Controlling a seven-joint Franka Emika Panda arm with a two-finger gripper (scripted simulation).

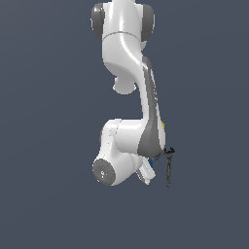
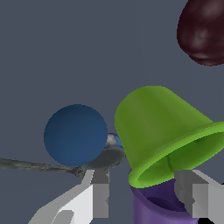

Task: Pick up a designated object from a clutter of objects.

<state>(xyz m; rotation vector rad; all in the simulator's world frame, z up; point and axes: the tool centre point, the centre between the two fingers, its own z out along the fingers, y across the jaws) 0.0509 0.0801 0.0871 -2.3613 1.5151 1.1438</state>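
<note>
Closing in for the grasp, by the look of it — not yet holding anything. In the wrist view, gripper (image 2: 146,192) spread wide, one finger (image 2: 100,194) on the blue-ball side, the other (image 2: 197,197) on the far side of the green rim, nothing pinched between them. Lime-green cup (image 2: 164,131) lying tipped on its side, closed base pointing away from the camera, flared rim nearest the fingers and resting over the mouth of the purple cup (image 2: 159,205) directly beneath it. Roughly centred between the two fingers, though whether the tips already flank the wall or merely hang above it cannot be told from this angle.

Close neighbours: blue ball (image 2: 75,134) just beside the green cup, a grey-ended can (image 2: 109,155) half hidden behind the ball, and the grey wrench (image 2: 35,166) running out from under it across the worktop (image 2: 65,52). Dark red piece (image 2: 203,30) well apart from the rest.

Exterior view of little help — the arm (image 1: 129,97) folded down over the clutter, hiding the cups; only the wrench (image 1: 168,168) and slivers of blue and yellow peeking out at the exterior view's right of the wrist.

Next move, as a judgement: lower a little further if needed, then close on the thick green wall near the rim. Worth care — a tilted cup perched on another may roll or slide as the fingers meet it, and the finger near the ball and can has little room, so nudging either seems likely.
</note>
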